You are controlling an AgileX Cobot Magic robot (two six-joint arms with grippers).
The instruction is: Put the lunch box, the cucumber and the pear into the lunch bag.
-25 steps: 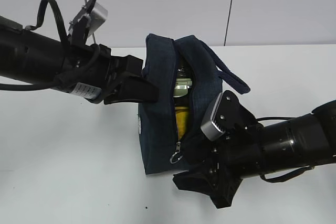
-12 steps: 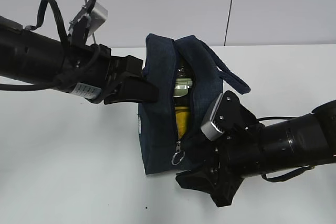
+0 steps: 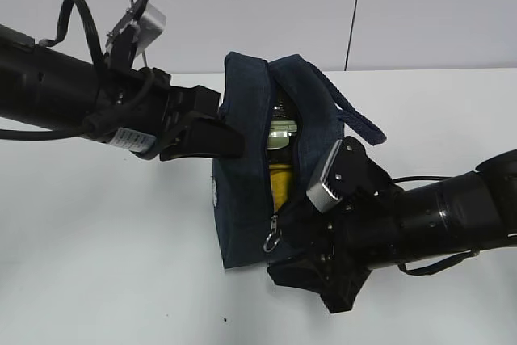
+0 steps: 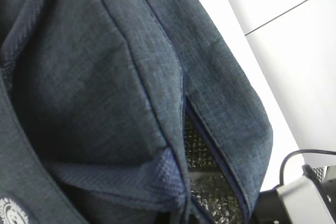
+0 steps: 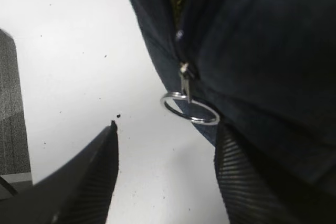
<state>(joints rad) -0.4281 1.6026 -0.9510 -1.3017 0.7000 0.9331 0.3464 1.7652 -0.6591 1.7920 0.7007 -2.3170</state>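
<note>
The left tool point(image 3: 230, 141) is clamped shut on the boxy dark navy fabric lunch bag point(image 3: 242, 199) standing on the white surface point(image 3: 105, 264). Contents seem loaded already. The right tool point(image 5: 165, 166) gapes wide beside the silver ring pull point(image 5: 190, 108), holding nothing.

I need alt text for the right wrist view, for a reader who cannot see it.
A silver ring pull hangs from the zipper of a dark navy fabric lunch bag, just above the white table. The open right gripper shows two black ridged fingers below, one each side of the ring and not touching it.
</note>
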